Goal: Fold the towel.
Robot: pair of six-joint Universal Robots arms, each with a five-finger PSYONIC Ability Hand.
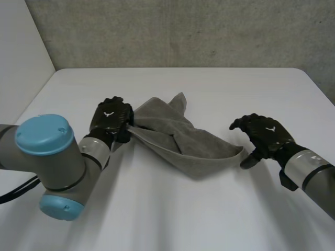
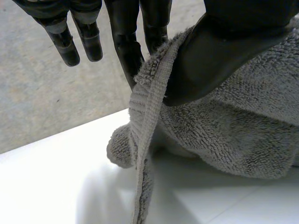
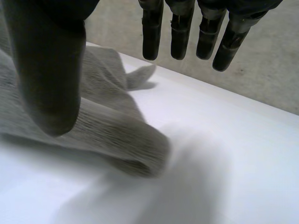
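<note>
A grey towel (image 1: pixel 172 136) lies crumpled and twisted across the middle of the white table (image 1: pixel 209 214). My left hand (image 1: pixel 110 119) is at the towel's left end. In the left wrist view its thumb (image 2: pixel 219 51) pinches the towel's hemmed edge (image 2: pixel 149 107) against a finger, and the cloth hangs down to the table. My right hand (image 1: pixel 264 135) hovers just off the towel's right corner. In the right wrist view its thumb (image 3: pixel 46 70) and straight fingers (image 3: pixel 180 32) stand apart above the towel (image 3: pixel 107 126), holding nothing.
The left arm's big grey joint with light-blue caps (image 1: pixel 49 162) stands near the table's front left. A grey wall (image 1: pixel 183 31) runs behind the table's far edge. Bare tabletop lies in front of the towel and behind it.
</note>
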